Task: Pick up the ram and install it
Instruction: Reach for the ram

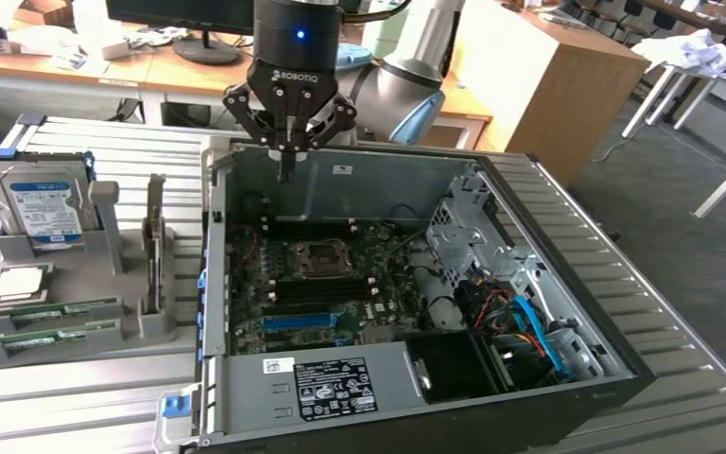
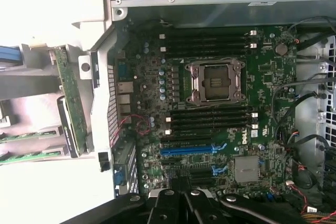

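Two green ram sticks (image 1: 67, 309) lie in slots of the grey holder (image 1: 148, 326) at the exterior view's left, seen in the wrist view as ram sticks (image 2: 26, 136). My gripper (image 1: 287, 168) hangs over the inside of the open computer case (image 1: 615, 359), above the motherboard (image 1: 325, 284) and well apart from the sticks. Its fingers are shut together with nothing between them. In the wrist view the gripper (image 2: 181, 186) points down at the motherboard (image 2: 262, 72), whose black memory slots (image 2: 210, 120) flank the open processor socket (image 2: 214, 81).
A blue-labelled hard drive (image 1: 42, 203) stands upright in the holder, with a silver processor chip (image 1: 20, 284) below it. A green board (image 1: 155, 241) stands on edge beside the case wall. Drive cage (image 1: 471, 222) and cables (image 1: 527, 322) fill the case's right side.
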